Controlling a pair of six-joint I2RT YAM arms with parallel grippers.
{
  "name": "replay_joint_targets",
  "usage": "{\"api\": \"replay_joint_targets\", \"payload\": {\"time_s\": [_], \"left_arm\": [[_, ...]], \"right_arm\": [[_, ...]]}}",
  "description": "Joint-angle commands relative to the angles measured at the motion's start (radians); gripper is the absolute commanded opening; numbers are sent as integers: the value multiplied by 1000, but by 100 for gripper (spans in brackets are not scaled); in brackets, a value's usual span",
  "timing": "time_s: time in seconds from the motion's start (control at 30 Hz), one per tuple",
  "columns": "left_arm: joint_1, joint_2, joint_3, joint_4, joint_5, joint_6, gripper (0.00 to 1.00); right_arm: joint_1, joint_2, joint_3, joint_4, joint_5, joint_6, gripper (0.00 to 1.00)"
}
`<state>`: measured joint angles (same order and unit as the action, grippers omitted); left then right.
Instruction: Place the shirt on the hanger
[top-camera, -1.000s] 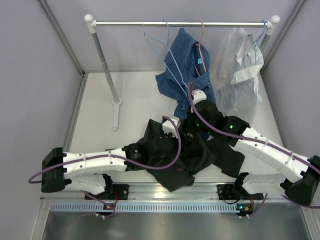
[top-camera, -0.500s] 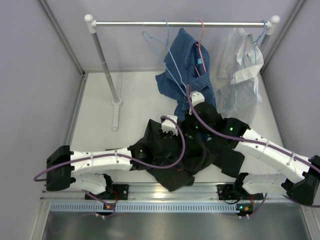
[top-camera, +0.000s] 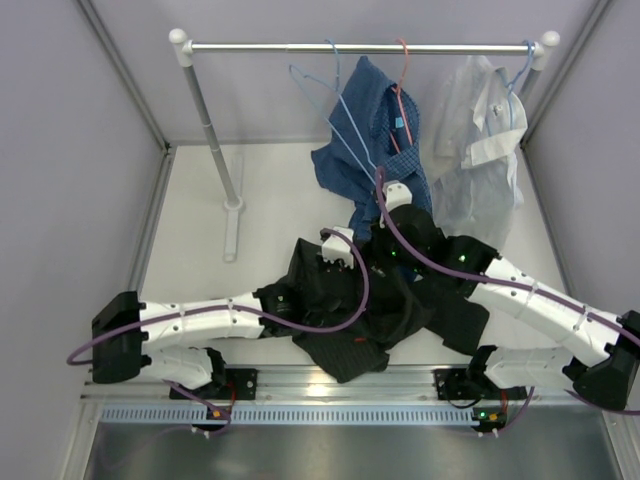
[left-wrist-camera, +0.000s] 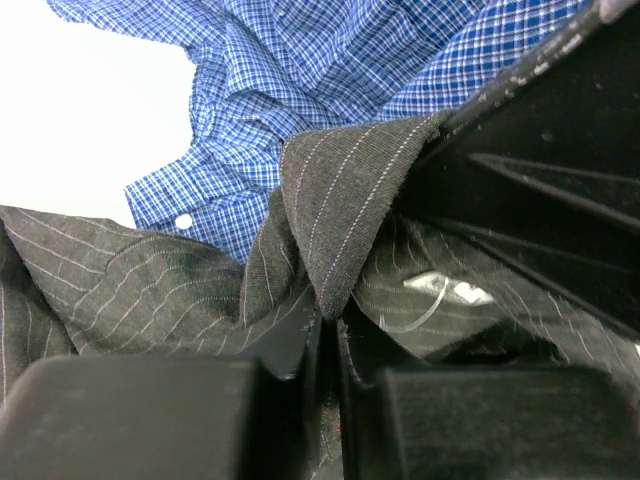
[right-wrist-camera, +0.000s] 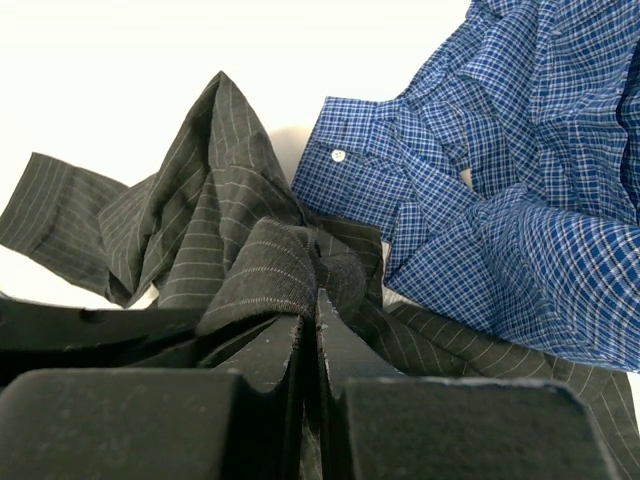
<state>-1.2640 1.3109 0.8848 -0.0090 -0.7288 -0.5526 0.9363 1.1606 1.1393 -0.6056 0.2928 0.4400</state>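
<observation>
The left gripper (left-wrist-camera: 325, 335) is pinching a fold of the shirt (left-wrist-camera: 350, 190). Its two fingers are pressing together on the dark pinstriped cloth, and a pointed flap is standing up out of the gap. Just behind that flap, the white neck label (left-wrist-camera: 440, 290) is showing inside the collar.

From above, this gripper is sitting at the far edge of the shirt, with its arm lying across the crumpled cloth from the left. The right gripper (right-wrist-camera: 312, 300) is working at the same far edge, just beside the left one and to its right. Its fingers are closing tightly together, and a rolled wad of pinstriped cloth is bunching over the tips. It seems to be caught between them, though the roll is hiding the actual contact.

The rest of the shirt is lying in a dark heap on the table (top-camera: 200, 250), spreading from both grippers back toward the arm bases.

Directly beyond the shirt, the blue checked shirt (top-camera: 365, 130) is hanging down, with its lower hem touching or overlapping the shirt's far edge. Further beyond, the rail (top-camera: 260, 47) is running across. The hanger (top-camera: 334, 62) is hooking over it and hanging askew, with its lower corner slanting down over the blue checked cloth toward the shirt. Beyond the shirt and to the right, a white shirt (top-camera: 480, 130) is hanging from the same rail.
</observation>
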Motion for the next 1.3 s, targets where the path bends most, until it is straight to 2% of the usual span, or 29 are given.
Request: {"api": "replay_joint_targets", "payload": {"time_s": [0.0, 0.07, 0.1, 0.13, 0.17, 0.33, 0.43, 0.53, 0.67, 0.83, 0.93, 0.97, 1.03, 1.07, 1.2, 1.27], "left_arm": [[3, -62, 22, -60, 40, 10, 1], [3, -99, 17, -109, 51, 0, 0], [5, -116, 14, -167, 54, -10, 0], [12, -152, 5, -196, 68, -18, 0], [23, -173, -1, -218, 95, -20, 0], [98, -289, -26, -351, 253, -61, 0], [129, -352, -43, -374, 364, -44, 0], [158, -367, -23, -460, 411, -33, 0], [175, -360, 0, -525, 434, -7, 0], [175, -346, 8, -577, 468, 16, 0], [173, -367, -6, -586, 471, 25, 0], [175, -375, -10, -585, 470, 28, 0], [175, -386, -23, -586, 479, 42, 0], [175, -387, -27, -586, 485, 48, 0], [175, -387, -53, -586, 490, 57, 0], [175, -384, -61, -586, 482, 48, 0]], "right_arm": [[19, 10, 22, 67, 43, 9, 0], [18, 10, 23, 69, 32, -4, 3], [19, -2, 22, 72, 7, -15, 9], [19, -12, 13, 75, -4, -30, 27], [19, -21, 8, 78, -9, -38, 33], [19, -136, -9, 86, -95, -84, 48], [19, -203, 10, 84, -139, -116, 61], [18, -243, 69, 60, -133, -165, 80], [7, -214, 183, 10, -100, -240, 84], [-57, -43, 419, -86, -69, -362, 86], [-171, 65, 557, -128, -148, -386, 88], [-200, 118, 585, -134, -223, -392, 89], [-281, 171, 661, -146, -289, -396, 96], [-295, 195, 683, -151, -347, -402, 96], [-304, 355, 815, -195, -362, -423, 83], [-304, 411, 841, -197, -350, -425, 72]]}}
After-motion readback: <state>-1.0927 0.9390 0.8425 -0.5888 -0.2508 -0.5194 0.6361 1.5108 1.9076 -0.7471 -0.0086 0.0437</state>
